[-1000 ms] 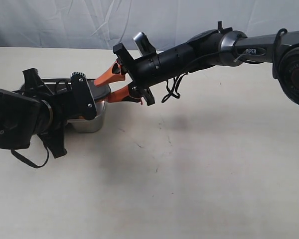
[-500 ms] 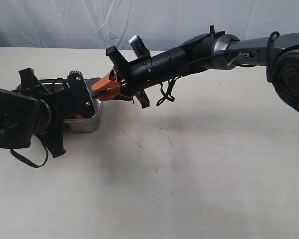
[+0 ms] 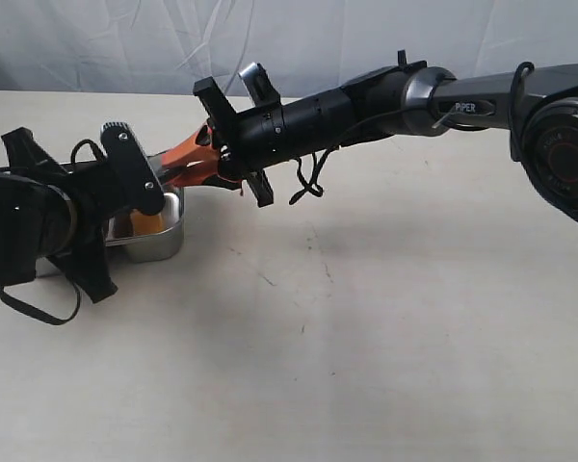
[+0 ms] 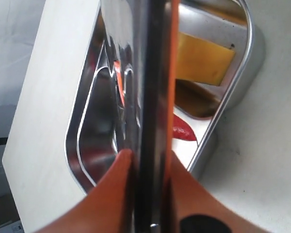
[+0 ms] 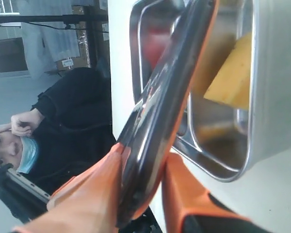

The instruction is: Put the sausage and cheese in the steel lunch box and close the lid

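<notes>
The steel lunch box (image 3: 164, 248) sits at the left of the table. The yellow cheese (image 3: 146, 221) lies in its near compartment. Both grippers hold the dark lid tilted over the box. In the left wrist view the lid (image 4: 153, 73) stands edge-on, and my left gripper (image 4: 148, 155) is shut on it. Beside the lid I see the cheese (image 4: 203, 60) and the tip of the red sausage (image 4: 183, 131) inside the box (image 4: 70, 145). My right gripper (image 5: 145, 153) is shut on the lid (image 5: 169, 82) at its rim, above the box (image 5: 262, 121) and the cheese (image 5: 233, 80). In the exterior view the right gripper (image 3: 178, 166) reaches across to the left.
A wrinkled white backdrop (image 3: 125, 38) hangs behind the table. The beige tabletop (image 3: 347, 346) spreads out to the right and front of the box. In the right wrist view a masked person (image 5: 19, 145) sits beyond the table's edge.
My right gripper moved left and closed on the lid's rim. The left arm shifted left with the lid, so the cheese now shows in the box.
</notes>
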Motion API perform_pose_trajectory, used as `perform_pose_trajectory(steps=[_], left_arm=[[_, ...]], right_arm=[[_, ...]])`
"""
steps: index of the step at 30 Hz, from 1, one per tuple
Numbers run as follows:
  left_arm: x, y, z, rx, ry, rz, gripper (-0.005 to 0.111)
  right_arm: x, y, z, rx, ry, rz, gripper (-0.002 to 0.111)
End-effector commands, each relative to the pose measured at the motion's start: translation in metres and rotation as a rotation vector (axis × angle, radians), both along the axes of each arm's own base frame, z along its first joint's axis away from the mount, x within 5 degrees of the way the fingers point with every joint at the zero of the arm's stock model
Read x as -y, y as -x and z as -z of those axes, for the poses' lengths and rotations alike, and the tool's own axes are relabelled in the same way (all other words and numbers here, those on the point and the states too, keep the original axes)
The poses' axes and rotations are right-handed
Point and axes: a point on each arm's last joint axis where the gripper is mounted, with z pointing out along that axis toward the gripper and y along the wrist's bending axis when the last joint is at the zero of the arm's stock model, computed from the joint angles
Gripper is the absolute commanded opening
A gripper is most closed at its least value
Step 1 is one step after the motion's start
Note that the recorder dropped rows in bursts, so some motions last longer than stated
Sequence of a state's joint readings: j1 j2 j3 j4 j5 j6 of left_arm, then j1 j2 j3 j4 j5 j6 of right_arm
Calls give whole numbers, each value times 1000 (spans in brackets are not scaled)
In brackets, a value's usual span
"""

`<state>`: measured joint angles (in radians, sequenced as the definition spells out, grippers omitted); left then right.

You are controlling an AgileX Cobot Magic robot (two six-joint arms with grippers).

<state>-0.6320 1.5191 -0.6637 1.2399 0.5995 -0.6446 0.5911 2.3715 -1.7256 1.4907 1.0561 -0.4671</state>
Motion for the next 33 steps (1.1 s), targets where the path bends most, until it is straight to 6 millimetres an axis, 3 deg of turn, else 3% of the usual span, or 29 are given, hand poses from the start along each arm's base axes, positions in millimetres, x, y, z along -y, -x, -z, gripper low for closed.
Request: perform_pose_trajectory(steps=[1, 4, 9, 14, 19, 24, 33], left_arm=[[-11, 9, -5, -9, 8, -113, 15], [-12, 9, -7, -3, 11, -118, 23], [-18, 11, -9, -3, -24, -173, 58], [-25, 15, -19, 29, -40, -218, 60], [-53, 26, -59, 228, -141, -404, 60], [-80, 47, -94, 429, 1, -630, 58], [-98, 62, -117, 528, 78, -683, 55]], right_arm=[[6, -8, 0, 59, 24, 33, -1], [6, -8, 0, 60, 25, 34, -1], [6, -8, 0, 60, 25, 34, -1], [5, -8, -1, 53, 16, 39, -1], [5, -9, -2, 58, 6, 39, -1], [5, -7, 4, 99, 63, 12, -1], [3, 0, 9, 142, 120, -50, -1]])
